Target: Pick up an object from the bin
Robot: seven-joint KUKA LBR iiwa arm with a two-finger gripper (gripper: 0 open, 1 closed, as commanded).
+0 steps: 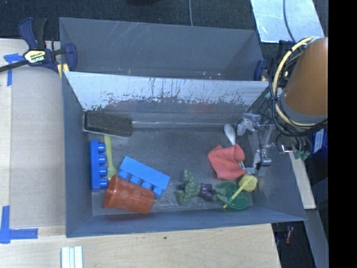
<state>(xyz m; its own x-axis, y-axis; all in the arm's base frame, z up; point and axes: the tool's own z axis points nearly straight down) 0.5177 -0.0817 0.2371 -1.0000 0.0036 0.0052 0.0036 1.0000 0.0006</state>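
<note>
One look down from the camera view gives you the grey bin (77,166), with the arm reaching in from the right. The gripper (261,162) hangs low by the right wall, above the floor's right end. From this angle you cannot tell how wide it stands, and nothing can be made out in its grip.

Just to its left you have a red crumpled thing (226,161) lying on the floor. Its right edge meets the gripper's outline, but you cannot tell whether they touch. Just below the gripper is a yellow ball on a stick (247,183), and the stick slants down over a dark green piece (237,201) in the near right corner. A small white rounded piece (229,132) lies just above the red thing.

Further left along the near wall you see a purple bit (207,191) and a green toy figure (188,188). Well apart on the left lie an orange-red cup (128,195) on its side, two blue studded bricks (144,175) and a black brush (107,123) at the far wall.
</note>
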